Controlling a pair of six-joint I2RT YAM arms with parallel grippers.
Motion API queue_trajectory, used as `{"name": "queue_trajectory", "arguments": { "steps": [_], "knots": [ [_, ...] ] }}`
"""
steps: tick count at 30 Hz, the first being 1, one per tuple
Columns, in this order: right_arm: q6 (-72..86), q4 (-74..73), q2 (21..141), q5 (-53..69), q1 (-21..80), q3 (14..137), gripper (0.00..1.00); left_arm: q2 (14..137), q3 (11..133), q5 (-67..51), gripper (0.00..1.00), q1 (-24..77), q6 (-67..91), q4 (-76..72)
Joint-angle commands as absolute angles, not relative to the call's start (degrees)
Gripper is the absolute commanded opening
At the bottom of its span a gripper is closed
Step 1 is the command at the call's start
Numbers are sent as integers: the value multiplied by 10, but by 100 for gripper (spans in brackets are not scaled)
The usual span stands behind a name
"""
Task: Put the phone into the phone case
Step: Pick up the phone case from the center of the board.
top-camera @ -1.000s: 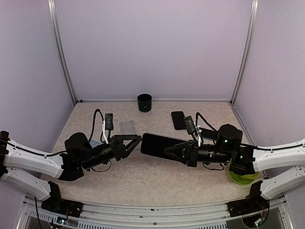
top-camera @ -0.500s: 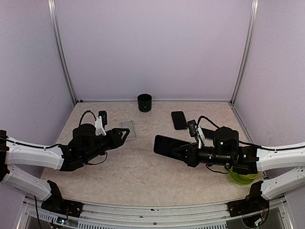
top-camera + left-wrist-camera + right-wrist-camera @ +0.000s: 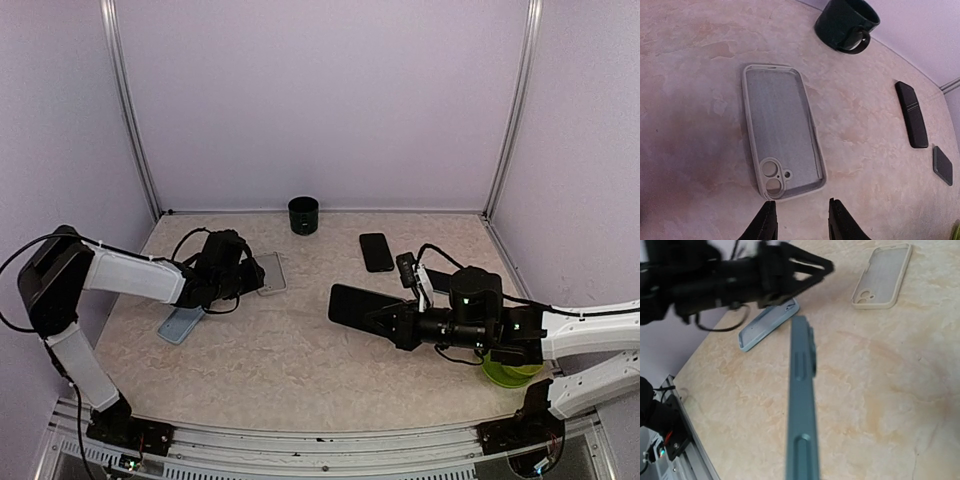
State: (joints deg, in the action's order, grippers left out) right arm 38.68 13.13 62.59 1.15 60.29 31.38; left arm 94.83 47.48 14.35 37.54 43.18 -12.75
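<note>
Beige phone case lies flat on the tabletop just beyond the left gripper, whose jaws stand parted and empty. On the right gripper the jaws clench the dark phone.

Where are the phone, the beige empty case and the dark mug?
phone (image 3: 352, 302), top view, middle of its dark flat side.
beige case (image 3: 782, 130), left wrist view, its inner back panel.
dark mug (image 3: 842, 22), left wrist view, its outer wall.

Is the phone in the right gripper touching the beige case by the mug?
Apart. The top view shows the phone, held in the right gripper, with a stretch of bare table between it and the beige case.
</note>
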Motion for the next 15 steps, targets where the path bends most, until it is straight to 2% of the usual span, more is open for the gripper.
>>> {"name": "queue_trajectory", "arguments": {
  "steps": [1, 15],
  "knots": [
    [389, 142, 602, -7, 600, 332, 0, 1020, 536, 135, 34, 353, 415, -56],
    [378, 130, 611, -11, 600, 345, 0, 1118, 633, 216, 31, 349, 384, 41]
  ]
}}
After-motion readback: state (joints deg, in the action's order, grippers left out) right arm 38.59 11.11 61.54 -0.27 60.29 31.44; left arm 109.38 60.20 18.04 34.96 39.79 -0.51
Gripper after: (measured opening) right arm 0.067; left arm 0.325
